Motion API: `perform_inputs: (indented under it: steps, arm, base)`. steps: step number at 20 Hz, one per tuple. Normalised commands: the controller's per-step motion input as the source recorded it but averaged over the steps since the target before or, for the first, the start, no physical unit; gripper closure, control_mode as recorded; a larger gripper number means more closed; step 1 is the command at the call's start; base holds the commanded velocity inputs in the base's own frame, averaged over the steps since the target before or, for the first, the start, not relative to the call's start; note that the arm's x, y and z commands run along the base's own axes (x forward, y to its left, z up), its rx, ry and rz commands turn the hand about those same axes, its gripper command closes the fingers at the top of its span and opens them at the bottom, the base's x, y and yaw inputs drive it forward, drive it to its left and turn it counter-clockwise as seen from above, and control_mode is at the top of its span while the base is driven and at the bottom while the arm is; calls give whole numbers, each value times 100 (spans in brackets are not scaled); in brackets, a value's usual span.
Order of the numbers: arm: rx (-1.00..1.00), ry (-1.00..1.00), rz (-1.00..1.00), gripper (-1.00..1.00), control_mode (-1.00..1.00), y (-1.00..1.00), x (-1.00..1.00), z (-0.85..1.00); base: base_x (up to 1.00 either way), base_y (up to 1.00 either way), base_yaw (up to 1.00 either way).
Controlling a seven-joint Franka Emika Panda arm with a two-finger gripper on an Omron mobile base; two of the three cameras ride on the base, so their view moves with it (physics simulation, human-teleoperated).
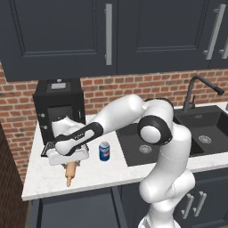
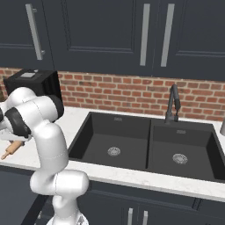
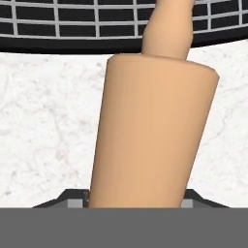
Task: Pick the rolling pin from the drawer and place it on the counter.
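The light tan rolling pin [image 1: 70, 173] lies low over the white counter [image 1: 107, 176] near its front left edge, one handle pointing toward the edge. My gripper [image 1: 68, 160] is directly above it, the jaws on either side of the thick body. In the hand view the rolling pin [image 3: 145, 135] runs up from between the dark fingertips of the gripper [image 3: 138, 201], over the speckled counter [image 3: 43, 121]. The right base view has one handle of the rolling pin [image 2: 11, 150] sticking out from behind the arm. The dark drawer [image 1: 75, 209] sits below the counter edge; I cannot tell whether it is open.
A blue soda can [image 1: 104, 151] stands right of the hand. A black coffee machine [image 1: 59, 104] sits just behind it, its grid tray [image 3: 72, 22] beyond the pin's far handle. The black double sink [image 2: 145, 140] and faucet [image 2: 172, 103] lie to the right.
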Motion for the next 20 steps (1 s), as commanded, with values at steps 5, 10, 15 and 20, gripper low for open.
perform_inputs:
  steps: [5, 10, 15, 20]
  arm:
    - [0, 0, 0, -100, -100, 0, 0, 0]
    - [0, 0, 0, -100, -100, 0, 0, 2]
    - [0, -18, 0, -100, -100, -25, -27, 67]
    - [0, -21, 5, -100, -100, -54, -68, 100]
  base:
    - [0, 0, 0]
    - [0, 0, 0]
    - [0, 0, 0]
    - [0, 0, 0]
